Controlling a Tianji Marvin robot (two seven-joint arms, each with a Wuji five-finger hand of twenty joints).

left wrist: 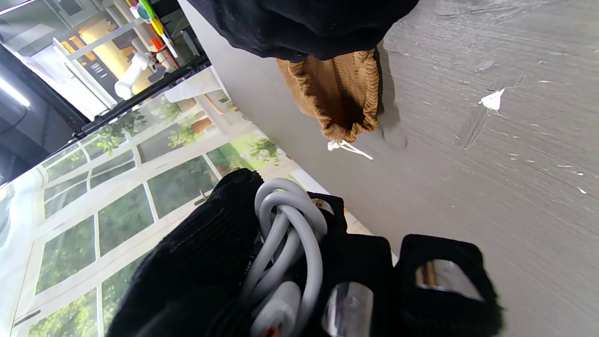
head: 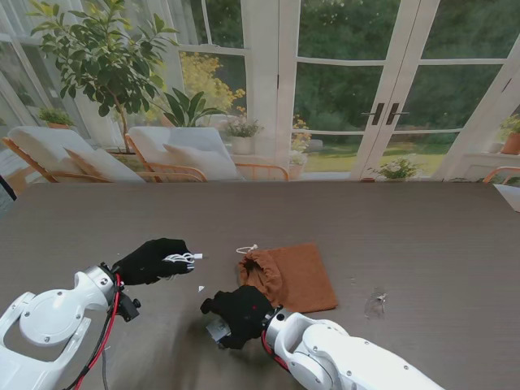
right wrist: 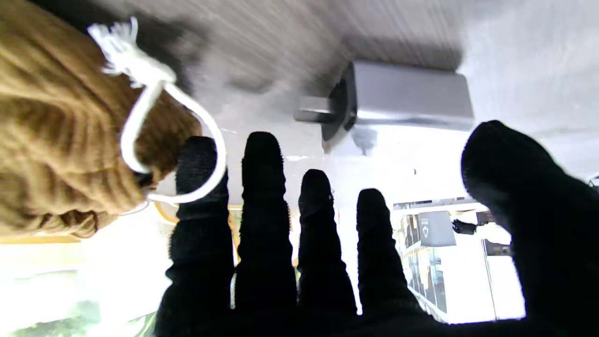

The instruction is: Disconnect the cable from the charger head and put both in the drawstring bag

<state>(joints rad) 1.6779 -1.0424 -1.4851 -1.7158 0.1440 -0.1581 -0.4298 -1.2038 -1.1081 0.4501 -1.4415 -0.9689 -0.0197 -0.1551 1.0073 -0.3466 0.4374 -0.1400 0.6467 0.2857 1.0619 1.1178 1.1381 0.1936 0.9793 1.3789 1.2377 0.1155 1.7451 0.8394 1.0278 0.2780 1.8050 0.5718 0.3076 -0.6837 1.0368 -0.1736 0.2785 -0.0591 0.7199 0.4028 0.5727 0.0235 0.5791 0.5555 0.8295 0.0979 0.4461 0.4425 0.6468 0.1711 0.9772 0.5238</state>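
My left hand (head: 150,262) is shut on the coiled white cable (head: 182,258), held above the table to the left of the bag; the coil (left wrist: 286,234) shows between its fingers. The brown drawstring bag (head: 296,276) lies flat, its gathered mouth (left wrist: 344,100) turned towards my left hand and its white drawstring (head: 246,249) trailing out. My right hand (head: 240,315) hovers open, palm down, just nearer to me than the bag's mouth. The grey charger head (right wrist: 407,96) lies on the table beyond its spread fingers (right wrist: 262,187), prongs pointing at the bag (right wrist: 56,131). It peeks out beside the hand (head: 216,330).
A white scrap (head: 201,288) lies on the dark table between the hands. A small clear object (head: 375,302) sits to the right of the bag. A sheet of paper (head: 510,195) rests at the far right edge.
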